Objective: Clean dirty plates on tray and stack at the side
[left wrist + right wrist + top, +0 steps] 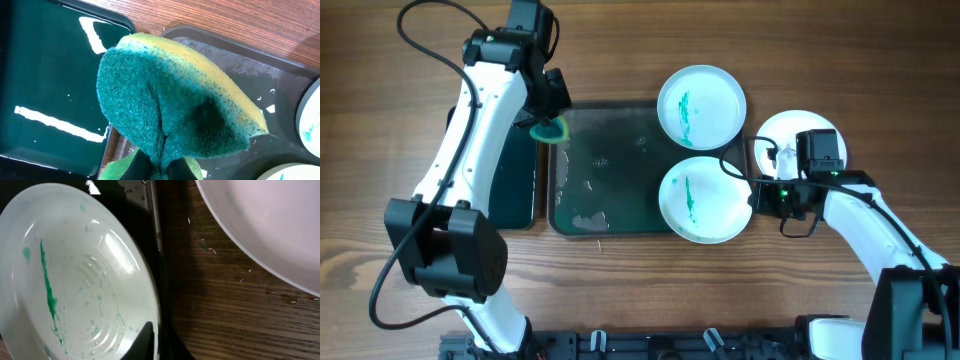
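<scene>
A dark tray sits mid-table. Two white plates with green smears lie at its right end, one at the back and one at the front. My left gripper is shut on a green and yellow sponge above the tray's back left corner. In the left wrist view the sponge fills the frame above my fingers. My right gripper is shut on the front plate's right rim. The right wrist view shows a finger on each side of that plate's rim.
A clean white plate lies on the table right of the tray; it also shows in the right wrist view. A second dark tray lies left of the main tray. The tray floor holds water patches.
</scene>
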Controlling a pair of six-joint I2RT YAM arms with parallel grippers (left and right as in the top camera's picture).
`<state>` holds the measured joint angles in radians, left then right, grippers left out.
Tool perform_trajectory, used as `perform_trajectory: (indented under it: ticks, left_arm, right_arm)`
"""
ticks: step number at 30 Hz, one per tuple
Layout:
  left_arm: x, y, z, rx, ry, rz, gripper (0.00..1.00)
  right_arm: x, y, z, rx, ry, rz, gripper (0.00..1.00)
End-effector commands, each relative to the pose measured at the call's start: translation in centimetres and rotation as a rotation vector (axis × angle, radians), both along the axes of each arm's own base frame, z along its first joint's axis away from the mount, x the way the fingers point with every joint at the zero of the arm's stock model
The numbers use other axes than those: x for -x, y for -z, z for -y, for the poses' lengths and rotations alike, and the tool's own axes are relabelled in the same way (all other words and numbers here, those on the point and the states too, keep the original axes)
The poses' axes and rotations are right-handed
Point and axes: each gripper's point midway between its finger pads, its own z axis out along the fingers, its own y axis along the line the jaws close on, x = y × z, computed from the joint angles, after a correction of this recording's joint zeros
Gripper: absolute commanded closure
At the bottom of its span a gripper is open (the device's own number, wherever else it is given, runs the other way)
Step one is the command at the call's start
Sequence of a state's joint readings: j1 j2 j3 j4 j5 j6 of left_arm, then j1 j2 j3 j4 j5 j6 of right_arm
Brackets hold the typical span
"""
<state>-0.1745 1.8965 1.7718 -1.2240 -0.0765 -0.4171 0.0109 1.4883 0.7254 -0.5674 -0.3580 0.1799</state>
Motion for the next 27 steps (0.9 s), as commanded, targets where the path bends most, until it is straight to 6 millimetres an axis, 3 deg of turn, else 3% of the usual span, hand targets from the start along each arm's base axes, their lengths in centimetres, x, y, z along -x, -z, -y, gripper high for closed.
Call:
perform_trajectory:
  ticks: [1,5,12,18,27]
  left_arm:
    - [-0.2,-0.2,0.2,0.016,-0.012,0.007,0.96]
    - [-0.2,-0.2,0.2,0.016,-0.012,0.007,0.96]
    - [-0.2,-0.2,0.2,0.016,-0.012,0.007,0.96]
    - [-0.2,-0.2,0.2,0.016,-0.012,0.008,0.96]
    - [-0.2,-0.2,0.2,0.016,-0.012,0.007,0.96]
  right_arm:
    - [0.4,0.7,0.0,0.004,0.019,-0.026,0.96]
    - [0.6,0.1,-0.7,-0.007,0.044,-0.037,0.96]
    - [0.5,-1.9,-6.1,0.011,0.107,-0.005,0.96]
    - [-2.5,-3.8,-11.0,-0.050,0.256,0.130,0.96]
    - [-5.9,-0.6,-17.0,-0.035,0.145,0.138,0.96]
